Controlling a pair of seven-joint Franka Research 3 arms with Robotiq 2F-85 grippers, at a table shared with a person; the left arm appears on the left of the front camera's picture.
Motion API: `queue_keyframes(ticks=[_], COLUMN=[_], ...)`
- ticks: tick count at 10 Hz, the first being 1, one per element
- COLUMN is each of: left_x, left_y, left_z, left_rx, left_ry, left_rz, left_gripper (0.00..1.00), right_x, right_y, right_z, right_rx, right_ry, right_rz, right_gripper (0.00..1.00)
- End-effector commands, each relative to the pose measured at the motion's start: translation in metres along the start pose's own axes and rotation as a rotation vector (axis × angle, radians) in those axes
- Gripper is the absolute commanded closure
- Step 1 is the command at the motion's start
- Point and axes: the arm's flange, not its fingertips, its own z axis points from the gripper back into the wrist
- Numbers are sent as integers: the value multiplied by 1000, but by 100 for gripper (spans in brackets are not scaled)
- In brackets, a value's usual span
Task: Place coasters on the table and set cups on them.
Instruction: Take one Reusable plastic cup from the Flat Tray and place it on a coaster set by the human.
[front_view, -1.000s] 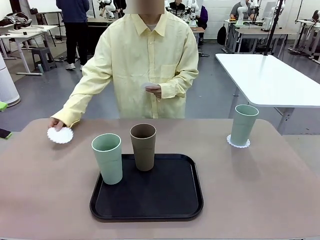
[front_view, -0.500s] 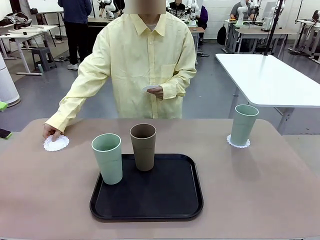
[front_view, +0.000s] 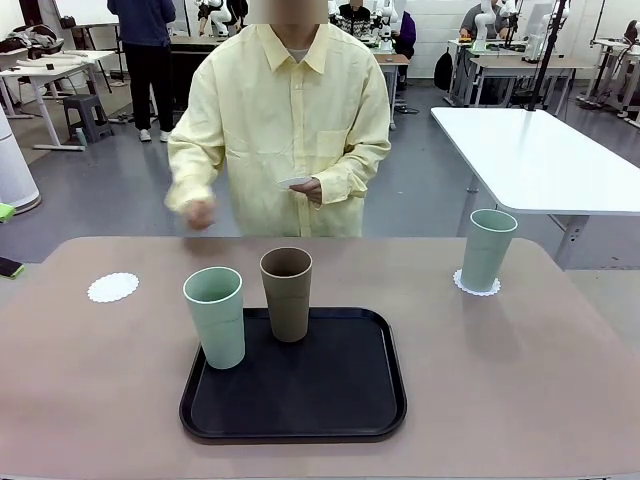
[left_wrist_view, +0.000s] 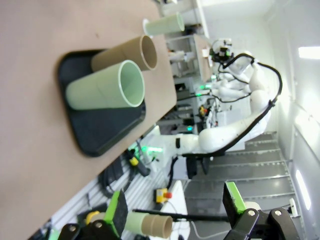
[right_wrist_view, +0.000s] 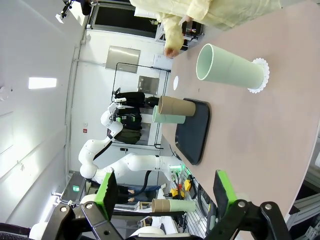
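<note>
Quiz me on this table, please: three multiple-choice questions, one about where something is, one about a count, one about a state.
1. The brown cup stands:
A) on the black tray
B) on a paper disc
C) on the floor

2. How many cups have a coaster beneath them?
A) none
B) one
C) three

3. The left coaster is:
A) bare
B) under a cup
C) folded in half

Answers:
1. A, its base sits inside the tray's rim.
2. B, only the right green cup stands on the right coaster.
3. A, it lies flat with nothing on it.
</note>
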Motion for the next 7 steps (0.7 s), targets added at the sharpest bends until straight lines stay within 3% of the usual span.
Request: queue_keyframes(ticks=[1,7], left_x=[-1,-1], left_y=[-1,-1], left_z=[1,1], left_rx=[-9,-9], left_ry=[-2,-2], left_rz=[-12,-12], left_gripper=[0,0], right_x=[0,0], right_y=[-1,-1], right_z=[-1,-1], right_rx=[-6,-6], right_ry=[0,0], right_rz=[-7,-7], right_gripper=[0,0])
